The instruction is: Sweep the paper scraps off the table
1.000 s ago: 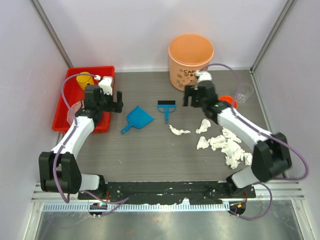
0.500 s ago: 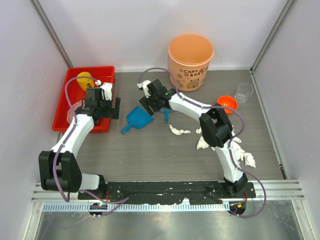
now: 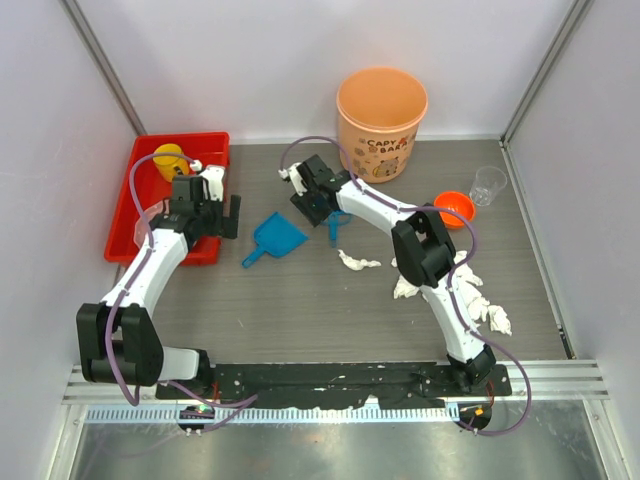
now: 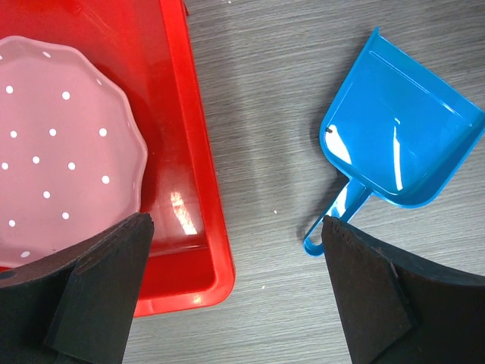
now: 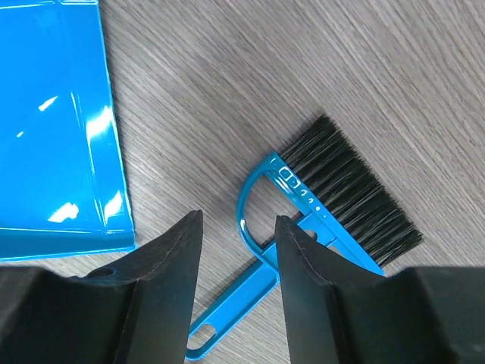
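White arms [image 3: 152, 268], black joints [image 3: 118, 342], purple cables [image 3: 131, 176]

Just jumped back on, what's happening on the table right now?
The right gripper hovers open over the blue hand brush, whose handle shows between its fingers, not yet gripped. The left gripper hangs open above the gap between the red tray and the blue dustpan. The paper scraps lie unswept on the table.

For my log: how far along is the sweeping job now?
Nothing looks done: the paper scraps lie scattered on the table. In hand: the right gripper, open, hovers over the brush; the left gripper, open, is near the dustpan. Left: grasping both, then sweeping.
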{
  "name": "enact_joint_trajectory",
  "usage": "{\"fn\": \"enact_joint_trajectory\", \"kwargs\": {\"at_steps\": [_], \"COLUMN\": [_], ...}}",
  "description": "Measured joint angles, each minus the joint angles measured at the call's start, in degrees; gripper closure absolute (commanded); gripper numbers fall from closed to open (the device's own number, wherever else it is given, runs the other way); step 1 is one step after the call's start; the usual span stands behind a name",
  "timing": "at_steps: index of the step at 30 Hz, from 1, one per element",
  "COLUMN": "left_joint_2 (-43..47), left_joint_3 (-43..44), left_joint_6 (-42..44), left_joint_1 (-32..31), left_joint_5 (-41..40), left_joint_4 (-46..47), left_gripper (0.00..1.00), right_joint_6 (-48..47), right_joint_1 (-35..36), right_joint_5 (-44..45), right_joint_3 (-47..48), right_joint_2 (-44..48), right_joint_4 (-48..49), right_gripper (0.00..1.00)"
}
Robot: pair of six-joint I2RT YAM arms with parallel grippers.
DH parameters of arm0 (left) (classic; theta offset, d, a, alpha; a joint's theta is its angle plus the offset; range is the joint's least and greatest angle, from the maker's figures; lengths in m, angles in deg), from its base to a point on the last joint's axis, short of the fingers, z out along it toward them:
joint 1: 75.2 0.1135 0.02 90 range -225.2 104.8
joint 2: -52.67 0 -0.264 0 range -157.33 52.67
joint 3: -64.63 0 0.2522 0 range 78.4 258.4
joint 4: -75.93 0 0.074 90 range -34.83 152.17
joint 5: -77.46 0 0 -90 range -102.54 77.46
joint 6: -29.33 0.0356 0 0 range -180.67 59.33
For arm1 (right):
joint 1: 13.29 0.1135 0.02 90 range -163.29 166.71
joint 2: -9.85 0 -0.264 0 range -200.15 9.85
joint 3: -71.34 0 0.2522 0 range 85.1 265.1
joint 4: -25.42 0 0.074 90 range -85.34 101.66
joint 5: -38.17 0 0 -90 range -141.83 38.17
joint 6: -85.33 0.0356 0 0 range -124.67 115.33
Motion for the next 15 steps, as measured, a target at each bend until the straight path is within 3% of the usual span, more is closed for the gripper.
{"fn": "enact_joint_trajectory", "kwargs": {"at_steps": [9,14,15], "left_joint_2": [0.0,0.0,0.0], "left_joint_3": [0.0,0.0,0.0], "left_joint_6": [0.0,0.0,0.0], "left_joint_1": [0.0,0.0,0.0], "left_joint_5": [0.0,0.0,0.0], "left_joint_4": [0.0,0.0,0.0], "left_gripper": [0.03,0.03,0.03], "right_joint_6": [0.0,-0.5,-0.8], "right_joint_1": [-0.5,-0.5,-0.5], "right_joint_5": [-0.3,-0.3,-0.3], "right_joint_3": [-0.1,1.3,1.3], "right_joint_2": [-0.5,-2.6,-2.8], "right_joint_4": [0.0,0.8,0.9], "right_gripper": [0.54,0.66,0.73]}}
